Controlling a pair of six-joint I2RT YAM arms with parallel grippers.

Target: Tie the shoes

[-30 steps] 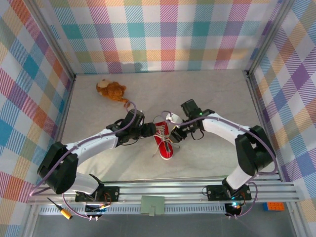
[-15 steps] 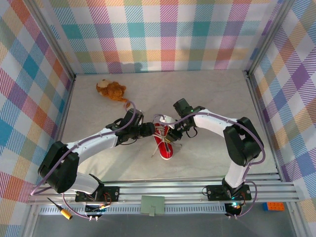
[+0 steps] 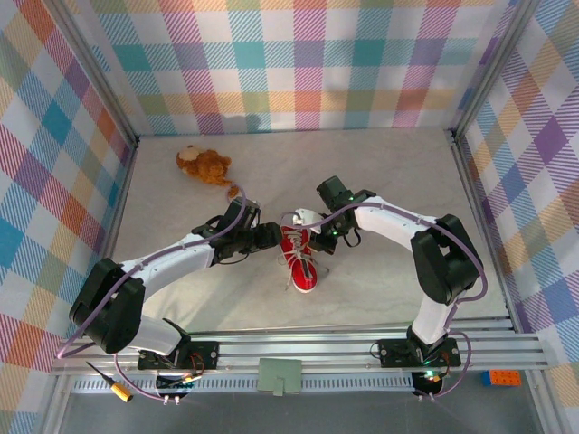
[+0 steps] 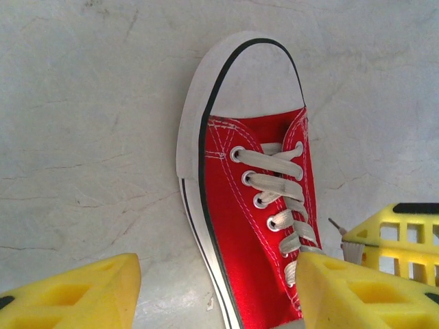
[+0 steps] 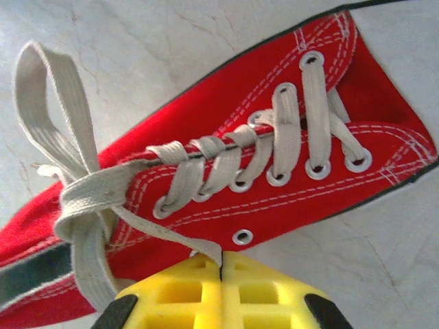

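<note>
Brown and fuzzy, the plush toy lies far back on the left of the table, well apart from the work. Next comes the left gripper, its yellow jaws apart, one on each side of the red shoe, which lies in the middle of the table. On the right, the right gripper has its jaws squeezed together on a thin end of the white laces (they look knotted, with a loop on each side), so I think the bow is formed, and only the tight pull may be left.
</note>
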